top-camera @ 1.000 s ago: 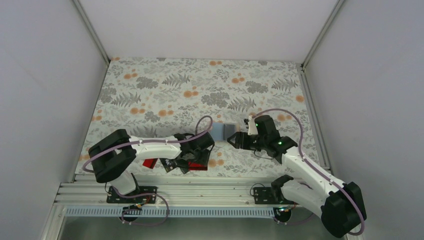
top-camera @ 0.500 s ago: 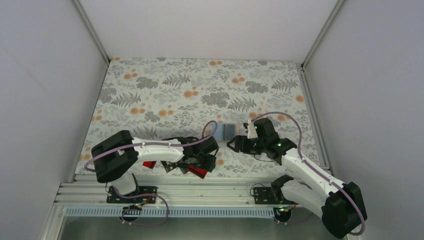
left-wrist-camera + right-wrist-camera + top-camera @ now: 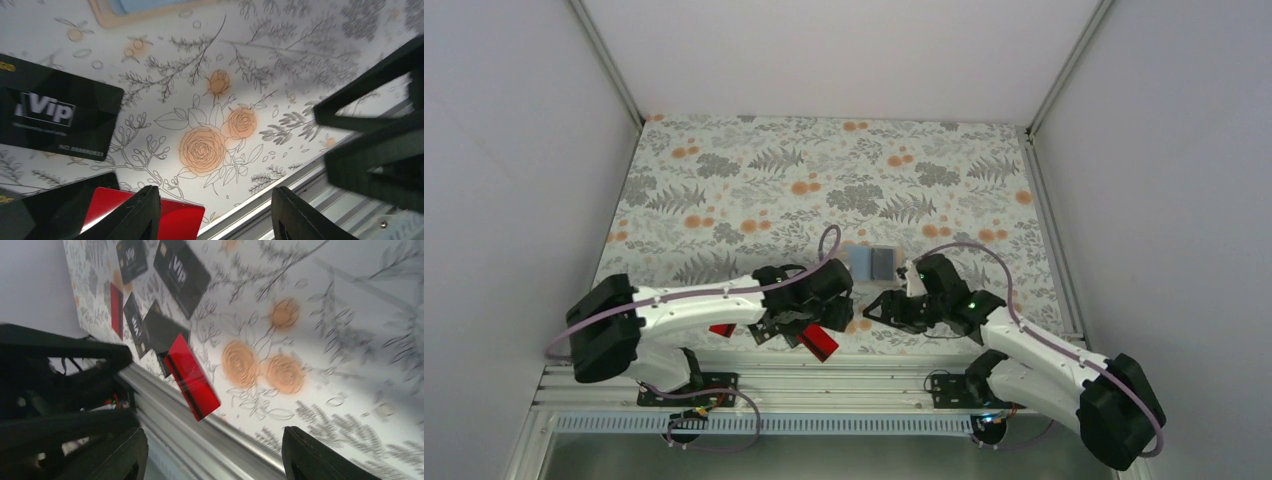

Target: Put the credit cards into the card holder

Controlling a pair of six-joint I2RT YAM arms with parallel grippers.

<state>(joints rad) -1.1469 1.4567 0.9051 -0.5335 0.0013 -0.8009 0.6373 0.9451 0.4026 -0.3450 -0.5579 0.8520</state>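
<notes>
Card holder: lies open and flat on the floral table, blue inside up. Long axis runs left-right, fold line points away from the arms. Sits just beyond the two grippers, roughly between them, touching neither.

Credit cards: bunched by the table's near edge, under and beside the left arm's end, well short of the holder.

Red card: long axis diagonal, far-left to near-right, near corner aimed at the aluminium rail. Shows just beside one left finger in the left wrist view; contact unclear, and flat or tilted cannot be told.

Second red card: at the left end of the bunch, partly hidden by the arm.

Black Vip card: flat, print up, long axis close to left-right in that view.

Left gripper: jaws part open, nothing between them, bare cloth below.

Right gripper: jaws also part open, holding nothing, aimed toward the card bunch and the left arm.
</notes>
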